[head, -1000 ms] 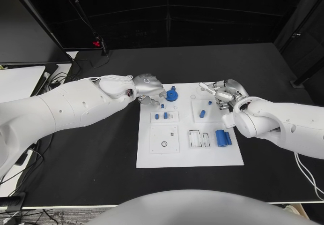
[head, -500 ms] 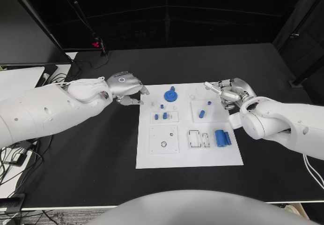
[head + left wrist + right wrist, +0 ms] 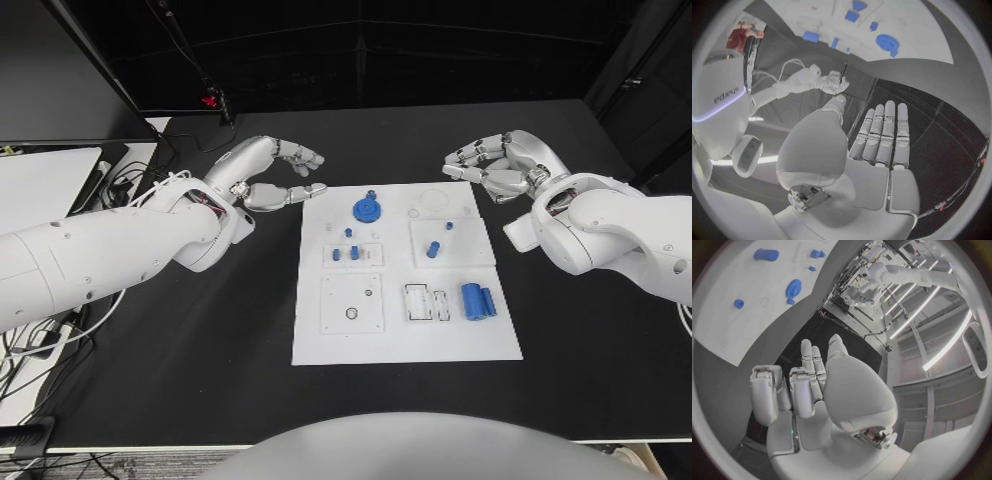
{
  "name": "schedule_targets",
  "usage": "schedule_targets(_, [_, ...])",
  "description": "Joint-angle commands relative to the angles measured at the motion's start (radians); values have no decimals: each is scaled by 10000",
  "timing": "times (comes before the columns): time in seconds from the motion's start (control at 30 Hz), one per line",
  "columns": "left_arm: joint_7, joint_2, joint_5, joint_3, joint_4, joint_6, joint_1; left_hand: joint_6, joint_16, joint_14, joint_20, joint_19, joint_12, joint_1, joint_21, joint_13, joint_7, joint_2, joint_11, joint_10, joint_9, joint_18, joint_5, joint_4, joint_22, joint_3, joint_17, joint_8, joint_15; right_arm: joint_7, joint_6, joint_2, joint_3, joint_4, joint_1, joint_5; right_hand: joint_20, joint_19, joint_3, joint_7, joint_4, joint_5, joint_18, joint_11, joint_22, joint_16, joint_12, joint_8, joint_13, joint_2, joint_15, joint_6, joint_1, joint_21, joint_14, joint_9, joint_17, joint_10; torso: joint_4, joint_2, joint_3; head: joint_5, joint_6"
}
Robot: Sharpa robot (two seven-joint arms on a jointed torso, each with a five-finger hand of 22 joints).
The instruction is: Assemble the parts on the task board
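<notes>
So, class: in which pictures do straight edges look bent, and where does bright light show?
Head view: the task board keeps straight edges under even light. Left wrist view: the board's edge curves, fisheye distortion. Right wrist view: the board bows too, and bright strip lights glare beyond the right hand.

The task board (image 3: 404, 330) is a white rectangular plate lying flat on the table, between the left hand (image 3: 268, 176) and the right hand (image 3: 493, 168) and nearer the robot than both; neither hand touches it. A blue round gear-like part (image 3: 368, 208) sits at its far edge, closer to the left hand. 3 small blue pegs (image 3: 346, 248) stand just in front of it. 2 blue cylinders (image 3: 477, 299) lie side by side on the right hand's side, with a small blue piece (image 3: 433, 245) between them and that hand.
</notes>
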Motion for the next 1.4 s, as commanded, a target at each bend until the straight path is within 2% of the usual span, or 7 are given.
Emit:
schedule_targets(0.03, [2046,119,5334,4,252,-185,-68,-795,-528,-1274,321,-1001,-120,-556,-1122,29,278,205,353,-936,5,-216,-174,29,-767,-760,-451,-46,409,-172,788,49,-1,-294,56,-3152,9,801,117,-27,-30,-396,36,52,2469,-120,-696,-72,-846,-15,29,228,400,-38,1026,-30,2429,-228,-7,3,-6,-73,22])
schedule_targets(0.17, [2635,240,6647,4,500,303,-162,-1825,-1044,-3037,649,-2082,-215,-1026,-2192,37,635,66,653,-2038,8,-357,-613,147,-1510,-1701,-854,-67,881,-378,1101,164,-8,-685,75,-4491,131,846,324,-169,-10,-1030,17,185,2495,-175,-1451,-408,-1921,-31,115,357,891,15,1011,-143,2338,-199,1,21,-12,-283,45])
schedule_targets(0.37, [3187,318,7815,4,790,803,-300,-2677,-1088,-4348,700,-3011,-104,-1479,-2665,85,780,-508,824,-2914,66,-576,-849,184,-2934,-2313,-987,134,979,-876,1810,247,-17,-955,26,-6395,-31,844,400,-371,2,-1079,21,59,2492,-181,-1926,-717,-2546,-245,-77,375,1223,8,1007,-244,2318,-211,12,15,13,-571,27])
schedule_targets(0.73, [3314,239,8219,4,1045,1025,-397,-3439,-176,-5020,708,-3035,807,-1623,-2626,334,826,-56,867,-3508,375,-593,-1213,165,-3482,-1971,-903,1215,1077,-1807,2501,432,-21,-1059,-185,-8642,-360,764,428,-488,110,-1075,57,-166,2434,-222,-2299,-1005,-3104,-472,-386,487,1393,-119,994,-328,2250,101,7,-2,11,-749,34])
schedule_targets(1.1, [3220,102,8246,3,1154,1041,-406,-4166,612,-5351,705,-2873,1776,-1554,-2612,492,827,238,912,-4032,668,-588,-1332,130,-3786,-1798,-1105,2439,1126,-2372,2825,613,-21,-1120,-252,-9420,-393,738,472,-417,115,-1075,69,-176,2411,-254,-2445,-1102,-3411,-509,-392,720,1345,-170,985,-327,2198,486,-15,0,0,-755,94])
schedule_targets(1.13, [3212,94,8246,3,1159,1045,-406,-4477,905,-5472,705,-2822,2182,-1557,-2603,519,848,320,915,-4252,759,-585,-1352,148,-3907,-1770,-1268,2957,1141,-2441,2823,631,-21,-1127,-256,-9481,-394,738,491,-403,109,-1075,69,-178,2411,-245,-2462,-1106,-3441,-498,-390,754,1366,-170,988,-325,2210,519,-21,0,1,-755,104])
schedule_targets(1.4, [3143,71,8248,3,1191,1080,-406,-4753,1185,-5565,704,-2787,2573,-1520,-2596,514,856,475,924,-4447,809,-578,-1327,139,-4026,-1717,-1470,3442,1161,-2834,2916,727,-21,-1161,-277,-9727,-360,724,646,-417,96,-1074,75,-208,2399,-195,-2624,-1166,-3737,-451,-322,1037,1734,-199,1004,-323,2283,897,-7,6,5,-779,105])
